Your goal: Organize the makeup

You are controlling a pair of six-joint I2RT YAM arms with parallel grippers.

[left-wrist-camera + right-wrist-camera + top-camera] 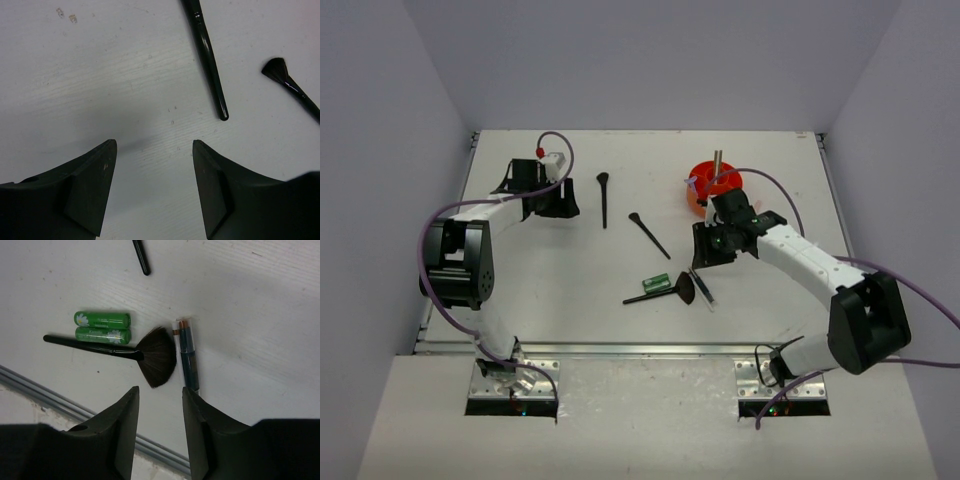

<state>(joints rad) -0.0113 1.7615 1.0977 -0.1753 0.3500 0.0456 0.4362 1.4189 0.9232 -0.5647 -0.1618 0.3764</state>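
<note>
Right pincer (160, 392) parted beside fan brush (156, 359); table edge (50, 391) near.

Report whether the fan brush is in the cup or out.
Out: the fan brush lies flat on the table beside the green tubes, apart from the orange cup.

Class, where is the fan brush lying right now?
Top view: the fan brush lies right of centre near the table front edge, handle alongside the green tubes, bristles beside one dark stick and one white stick.
</note>
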